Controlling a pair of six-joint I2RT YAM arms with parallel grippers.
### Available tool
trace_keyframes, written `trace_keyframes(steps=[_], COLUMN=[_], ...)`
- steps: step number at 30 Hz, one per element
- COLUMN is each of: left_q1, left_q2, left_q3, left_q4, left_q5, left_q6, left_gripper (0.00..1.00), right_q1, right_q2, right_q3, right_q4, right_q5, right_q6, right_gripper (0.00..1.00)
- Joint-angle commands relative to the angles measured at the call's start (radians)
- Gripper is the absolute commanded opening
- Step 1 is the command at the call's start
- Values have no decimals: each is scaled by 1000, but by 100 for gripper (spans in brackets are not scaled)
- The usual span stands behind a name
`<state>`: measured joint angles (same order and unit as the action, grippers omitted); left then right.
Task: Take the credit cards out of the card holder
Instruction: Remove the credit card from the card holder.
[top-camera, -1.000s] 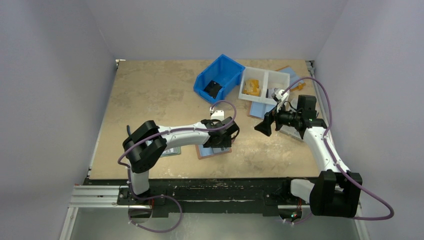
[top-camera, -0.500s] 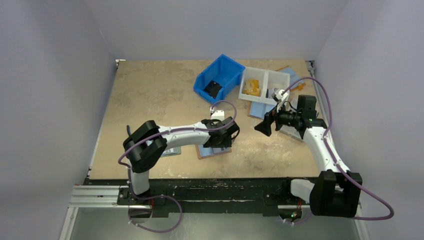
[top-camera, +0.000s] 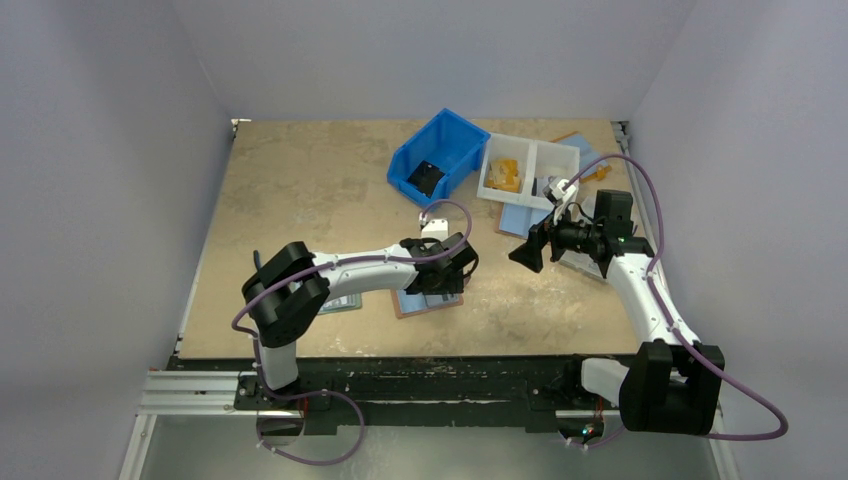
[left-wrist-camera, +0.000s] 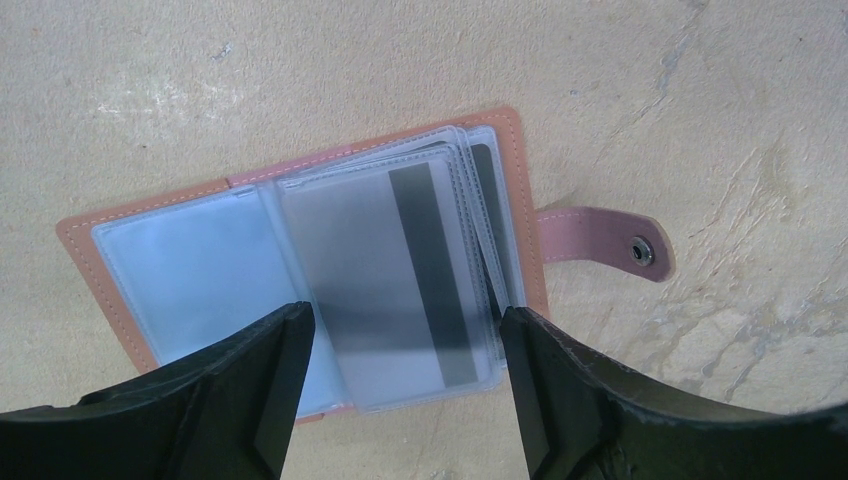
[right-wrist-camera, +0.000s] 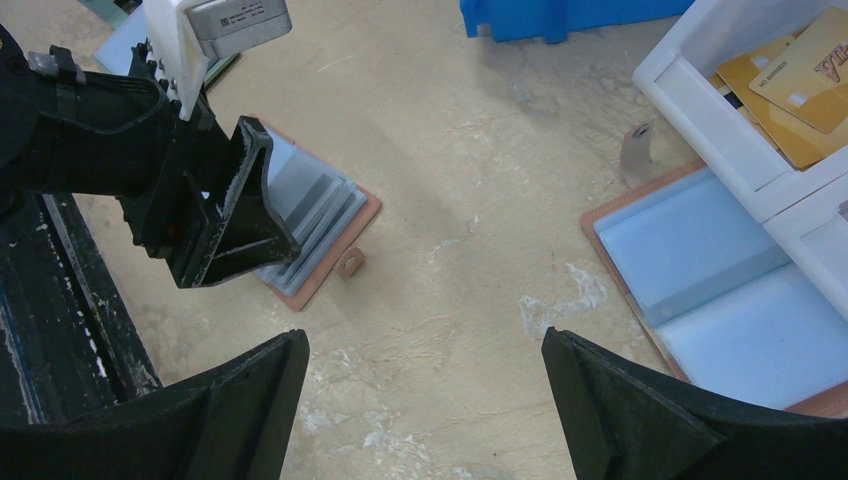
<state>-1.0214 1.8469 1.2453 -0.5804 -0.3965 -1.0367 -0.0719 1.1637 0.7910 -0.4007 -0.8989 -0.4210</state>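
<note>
The card holder (left-wrist-camera: 190, 265) lies open flat on the near-centre tabletop (left-wrist-camera: 300, 70). Your left tool (left-wrist-camera: 402, 335) is spread, straddling its clear sleeves (left-wrist-camera: 465, 160). The right tool (right-wrist-camera: 425, 400) is spread, apart to the right. Pinch only the striped card (left-wrist-camera: 400, 270) by its edge, and pin the holder down.

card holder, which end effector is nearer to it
Left. The left end effector is directly above the open card holder, its fingers spread either side of the clear sleeves. The right end effector is off to the holder's right, open over the table.
</note>
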Motion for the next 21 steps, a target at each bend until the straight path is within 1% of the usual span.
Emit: trace_keyframes(steps=[1, 9, 21], left_q1=[-1, 0, 0], left_q2=[-36, -8, -25], left_q3=[-13, -20, -34], left_q4=[24, 7, -7], left_q5=[-1, -17, -37], left_q6=[2, -14, -17], left_gripper=[74, 73, 69], right_q1=[6, 6, 6], right_q2=[-18, -18, -22], right_q3=[34, 35, 35], right_q4=[2, 2, 0], right_q5=[3, 3, 2], right_q6=[-13, -13, -13], right_gripper=[99, 99, 99])
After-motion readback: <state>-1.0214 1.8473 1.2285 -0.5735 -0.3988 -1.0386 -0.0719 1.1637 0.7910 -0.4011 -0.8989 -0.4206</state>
